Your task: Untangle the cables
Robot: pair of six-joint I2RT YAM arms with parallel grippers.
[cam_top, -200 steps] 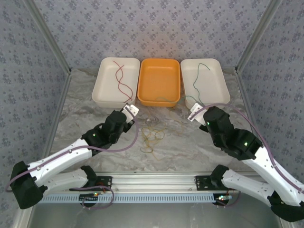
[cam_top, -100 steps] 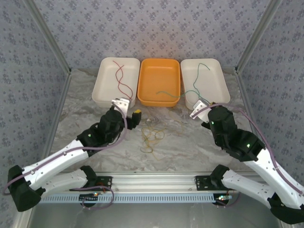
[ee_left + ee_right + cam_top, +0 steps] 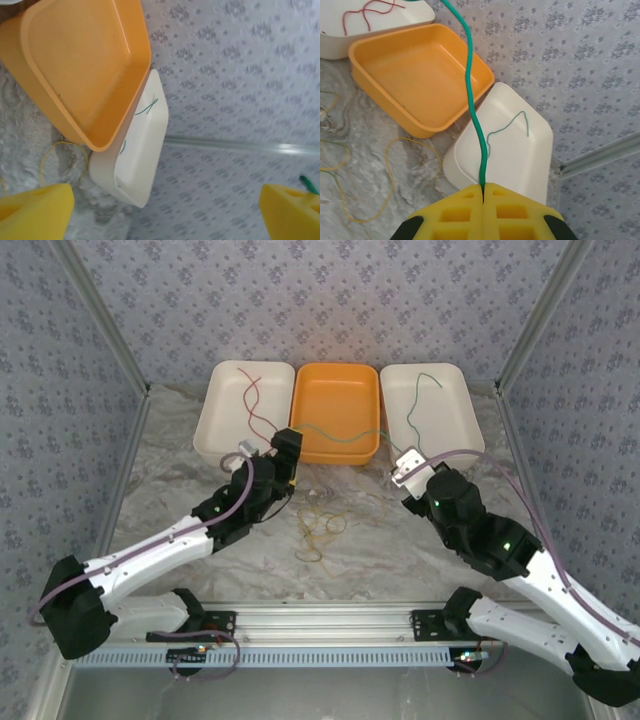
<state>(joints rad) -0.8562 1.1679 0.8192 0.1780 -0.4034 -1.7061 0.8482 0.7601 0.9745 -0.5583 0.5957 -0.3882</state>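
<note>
My right gripper (image 3: 404,469) (image 3: 483,192) is shut on one end of a green cable (image 3: 345,433) (image 3: 472,100). That cable runs left across the orange tray (image 3: 335,390) toward my left gripper (image 3: 284,454) (image 3: 162,215). The left gripper hangs open at the orange tray's near left corner, and a green cable tip (image 3: 309,184) shows beside one finger. A second green cable (image 3: 415,400) (image 3: 507,127) lies in the right white tray (image 3: 455,430). The left white tray (image 3: 220,430) holds a dark red cable (image 3: 255,400). Tangled yellow cables (image 3: 320,528) lie on the table.
The three trays stand side by side against the back wall. Metal frame rails run along both table sides. Bare marble table (image 3: 400,540) lies between the arms and in front of the yellow tangle.
My left gripper opened and moved up toward the orange tray. My right gripper shifted slightly left, still holding the cable, which now stretches over the orange tray.
</note>
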